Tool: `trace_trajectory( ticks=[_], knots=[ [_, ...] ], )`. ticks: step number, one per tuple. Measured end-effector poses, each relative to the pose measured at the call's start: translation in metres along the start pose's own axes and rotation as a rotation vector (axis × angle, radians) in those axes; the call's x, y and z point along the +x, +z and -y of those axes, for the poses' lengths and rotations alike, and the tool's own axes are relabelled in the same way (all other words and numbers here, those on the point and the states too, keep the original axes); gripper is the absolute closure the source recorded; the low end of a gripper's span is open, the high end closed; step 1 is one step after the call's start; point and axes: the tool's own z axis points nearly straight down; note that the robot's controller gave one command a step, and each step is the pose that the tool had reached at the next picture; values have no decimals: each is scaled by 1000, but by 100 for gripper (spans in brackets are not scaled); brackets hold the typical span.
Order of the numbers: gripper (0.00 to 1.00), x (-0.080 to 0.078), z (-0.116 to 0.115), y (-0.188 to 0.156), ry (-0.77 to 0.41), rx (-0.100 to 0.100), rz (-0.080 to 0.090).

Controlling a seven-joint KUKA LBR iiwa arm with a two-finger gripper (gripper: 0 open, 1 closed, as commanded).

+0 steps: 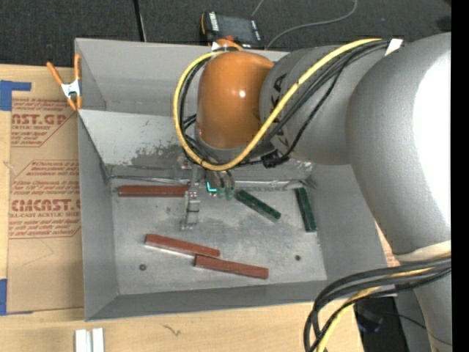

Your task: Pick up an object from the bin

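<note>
Gripper (pixel 192 213) down near middle of bin (pixel 95 218). Cannot tell if open or shut, or holding anything. Upper brown stick (pixel 150 191) just left of it. Green stick (pixel 258 204) right. Lower brown sticks (pixel 182 246) below.

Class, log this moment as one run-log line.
tool: low over bin centre | left of it: brown bar | right of it: green bar | held: nothing seen

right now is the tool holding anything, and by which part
It cannot be told. The tool hangs low at the right end of the flat red-brown stick near the grey metal bin's back wall; whether it grips that end is unclear.
</note>
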Motion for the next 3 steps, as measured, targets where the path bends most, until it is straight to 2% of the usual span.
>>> trace_trajectory(
  ticks=[1,2,3],
  knots=[
    [0,87,-11,75,-21,2,-7],
    [100,81,-10,70,-18,-1,5],
    [100,79,23,-70,-40,0,15]
  ],
)
